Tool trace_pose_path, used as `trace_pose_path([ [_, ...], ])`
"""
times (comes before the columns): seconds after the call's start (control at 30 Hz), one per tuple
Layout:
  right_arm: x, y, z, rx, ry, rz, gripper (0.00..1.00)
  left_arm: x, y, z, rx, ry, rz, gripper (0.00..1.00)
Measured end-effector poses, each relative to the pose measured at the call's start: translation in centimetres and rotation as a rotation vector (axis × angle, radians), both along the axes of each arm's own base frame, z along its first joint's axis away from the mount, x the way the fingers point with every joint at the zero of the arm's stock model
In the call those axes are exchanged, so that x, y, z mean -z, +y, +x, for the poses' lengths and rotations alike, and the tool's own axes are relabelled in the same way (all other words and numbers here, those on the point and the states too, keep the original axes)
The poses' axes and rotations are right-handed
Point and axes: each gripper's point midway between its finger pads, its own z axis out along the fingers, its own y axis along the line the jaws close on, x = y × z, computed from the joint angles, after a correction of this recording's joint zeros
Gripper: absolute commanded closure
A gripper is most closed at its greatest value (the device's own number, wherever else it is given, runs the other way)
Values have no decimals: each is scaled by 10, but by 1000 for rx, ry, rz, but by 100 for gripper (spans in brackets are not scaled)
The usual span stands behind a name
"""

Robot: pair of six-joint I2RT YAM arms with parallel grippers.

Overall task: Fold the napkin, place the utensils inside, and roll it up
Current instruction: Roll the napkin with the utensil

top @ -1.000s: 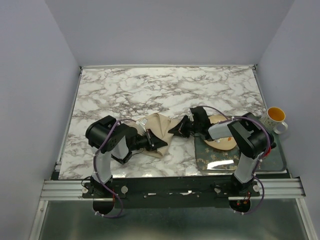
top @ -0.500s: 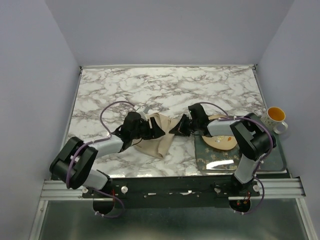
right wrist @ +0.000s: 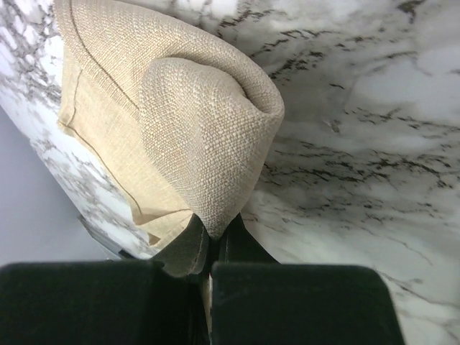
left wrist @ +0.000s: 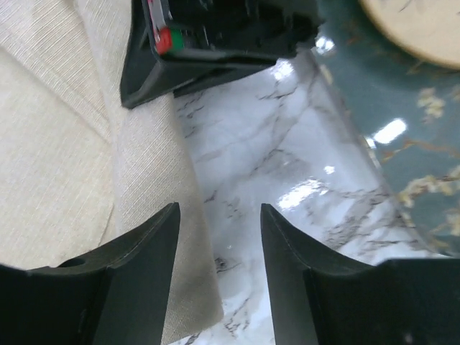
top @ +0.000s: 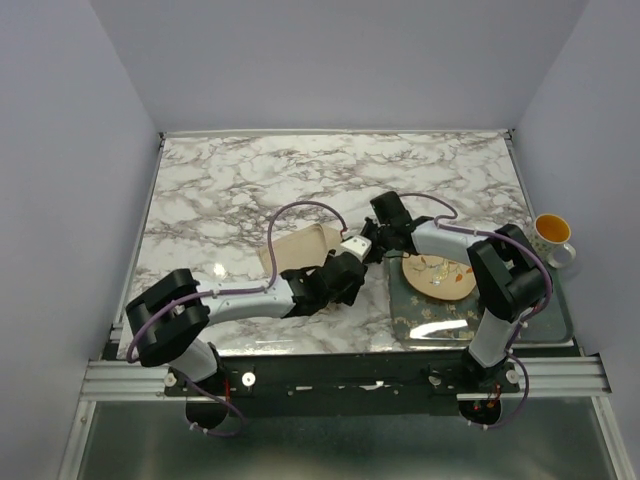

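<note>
Left arm (top: 240,298) lies low, stretched from its base rightward across the table. The left gripper (left wrist: 219,251) has its jaws parted with nothing between them, its wrist just beside the right gripper (top: 365,247). Right arm (top: 455,240) is bent at the elbow, forearm reaching left, jaws pinched tight on a fold of the napkin (right wrist: 180,108).

Inventory: one napkin (top: 300,245), one plate (top: 440,287), one teal patterned tray (top: 430,323), one mug (top: 551,233), one marble counter (top: 250,180), and two grippers, namely the left gripper (left wrist: 219,215) and the right gripper (right wrist: 210,241).
</note>
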Motion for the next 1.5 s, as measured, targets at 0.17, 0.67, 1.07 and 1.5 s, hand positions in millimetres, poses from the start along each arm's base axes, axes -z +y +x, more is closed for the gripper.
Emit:
trace_pose_path([
  [0.17,3,-5,-7,35,74,-31,99,17,7,3,-37,-92,193,38],
  [0.67,7,-10,-17,103,178,-47,99,39,13,11,-68,-195,431,47],
  [1.07,6,-9,-16,116,197,-57,99,44,15,13,-77,-195,460,91],
  [1.5,1,-7,-12,62,156,-67,78,38,22,16,-129,-75,307,100],
])
